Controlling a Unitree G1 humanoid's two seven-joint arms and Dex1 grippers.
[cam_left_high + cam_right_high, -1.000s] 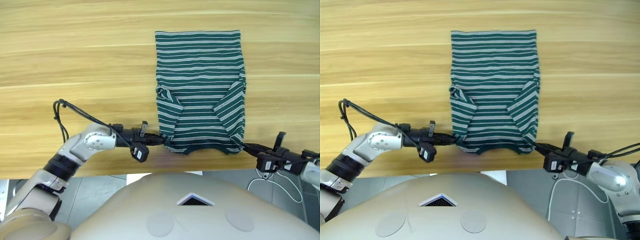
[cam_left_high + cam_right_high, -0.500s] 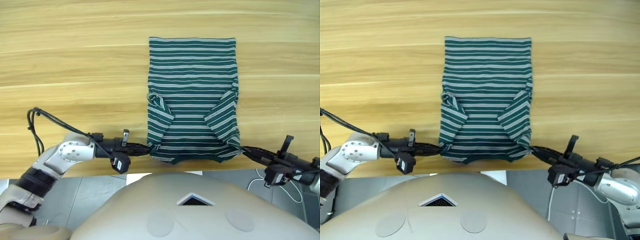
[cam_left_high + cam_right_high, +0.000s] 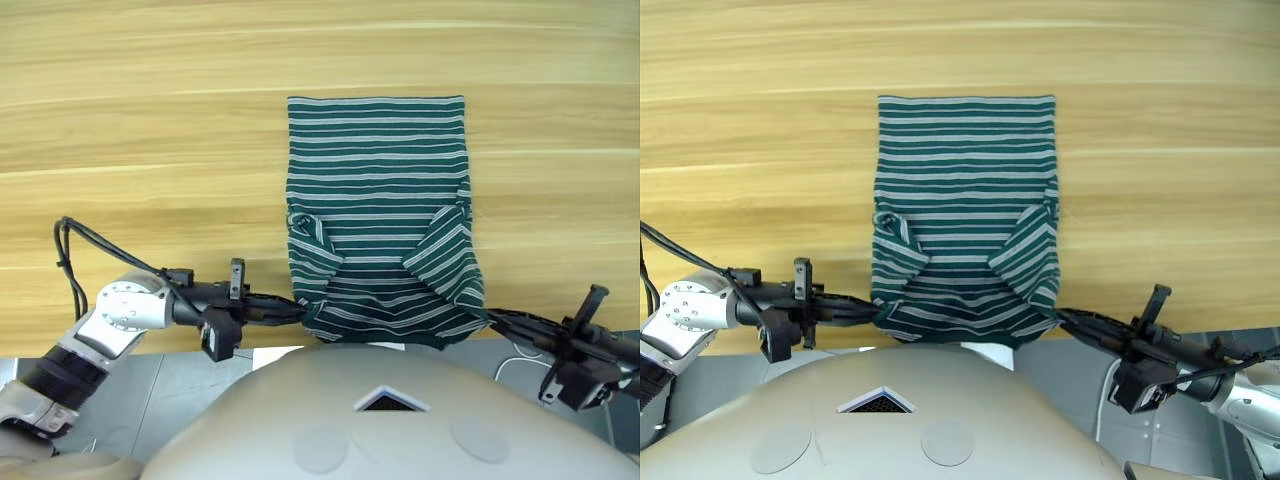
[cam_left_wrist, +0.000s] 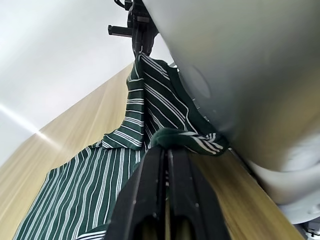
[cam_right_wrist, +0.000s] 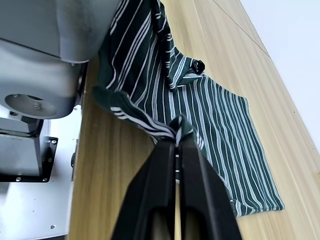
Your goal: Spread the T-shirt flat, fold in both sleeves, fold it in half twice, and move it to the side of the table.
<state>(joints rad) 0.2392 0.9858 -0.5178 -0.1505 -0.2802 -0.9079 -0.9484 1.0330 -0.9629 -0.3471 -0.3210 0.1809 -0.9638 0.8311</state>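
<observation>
The T-shirt [image 3: 377,200] is dark green with thin white stripes. It lies lengthwise on the wooden table [image 3: 150,150], both sleeves folded onto the body, its near edge hanging at the table's front edge. My left gripper [image 3: 300,309] is shut on the near left corner of the T-shirt [image 4: 180,140]. My right gripper [image 3: 484,316] is shut on the near right corner of the T-shirt [image 5: 175,127]. Both arms lie low along the front edge, one on each side of the cloth.
Bare wood stretches wide to the left and right of the shirt and beyond its far edge. Past the table's front edge [image 3: 150,345] lies grey floor with a white cable [image 3: 515,355] at the right.
Both grippers have pulled the shirt's near corners toward me, dragging the cloth closer to the front edge. The camera view has not shifted.
</observation>
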